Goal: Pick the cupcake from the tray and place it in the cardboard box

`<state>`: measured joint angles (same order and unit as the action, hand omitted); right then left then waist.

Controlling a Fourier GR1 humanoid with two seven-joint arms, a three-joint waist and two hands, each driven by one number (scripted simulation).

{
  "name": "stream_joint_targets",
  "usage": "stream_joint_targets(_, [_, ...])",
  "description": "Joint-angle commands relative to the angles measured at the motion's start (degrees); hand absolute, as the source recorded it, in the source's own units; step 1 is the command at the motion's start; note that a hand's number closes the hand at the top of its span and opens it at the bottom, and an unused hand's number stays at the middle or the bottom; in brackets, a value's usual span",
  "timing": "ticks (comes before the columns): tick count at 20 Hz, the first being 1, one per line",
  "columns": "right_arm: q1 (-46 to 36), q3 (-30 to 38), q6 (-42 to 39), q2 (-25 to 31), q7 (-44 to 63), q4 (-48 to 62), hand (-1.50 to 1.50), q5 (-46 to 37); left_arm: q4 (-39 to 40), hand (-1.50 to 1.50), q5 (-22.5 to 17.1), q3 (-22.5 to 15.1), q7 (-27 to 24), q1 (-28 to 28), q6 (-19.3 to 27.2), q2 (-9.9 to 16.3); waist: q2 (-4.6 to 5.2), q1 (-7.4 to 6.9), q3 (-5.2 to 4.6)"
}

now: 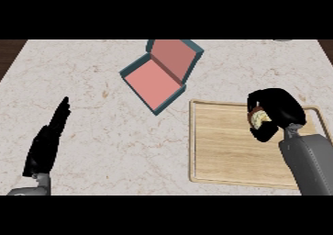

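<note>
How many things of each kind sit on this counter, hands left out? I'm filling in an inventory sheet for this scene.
Cardboard box, open, teal outside and pink inside: 1
Wooden tray: 1
Cupcake, held in the curled right hand over the tray: 1
Total: 3

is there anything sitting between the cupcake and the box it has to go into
Nothing visible does. The right hand is curled round the cupcake over the wooden tray, and the open box lies up and to the left of it, with only bare counter between them.
</note>
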<state>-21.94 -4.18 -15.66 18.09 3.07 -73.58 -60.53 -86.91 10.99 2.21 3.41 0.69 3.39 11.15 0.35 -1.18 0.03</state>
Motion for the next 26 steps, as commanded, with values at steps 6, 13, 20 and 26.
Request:
stream_joint_targets(6, [-12.85, 4.59, 5.59, 0.71, 3.29, 9.26, 1.5, -3.86, -0.47, 0.0, -2.36, 2.93, 0.01, -1.02, -3.14, 2.01, -0.31, 0.56, -0.03])
stream_joint_targets(13, [-15.8, 11.91, 4.96, -4.38, -3.53, 0.68, 1.5, 11.09, -2.44, 0.0, 0.46, -0.59, 1.45, -2.06, -1.43, -0.55, -0.47, 0.55, 0.03])
stream_joint_targets(20, [-18.68, 11.32, 0.1, -9.11, -3.44, -6.8, 1.5, 18.83, -2.26, 0.0, 0.24, 0.52, 1.74, -1.13, -0.65, -1.15, -0.46, 1.07, -0.03])
stream_joint_targets(26, [-30.65, 10.55, 2.72, -12.51, 2.1, 1.71, 1.5, 18.05, -4.64, 0.0, -0.5, 1.77, 2.38, -1.64, -2.6, 0.57, -0.28, 0.33, -0.04])
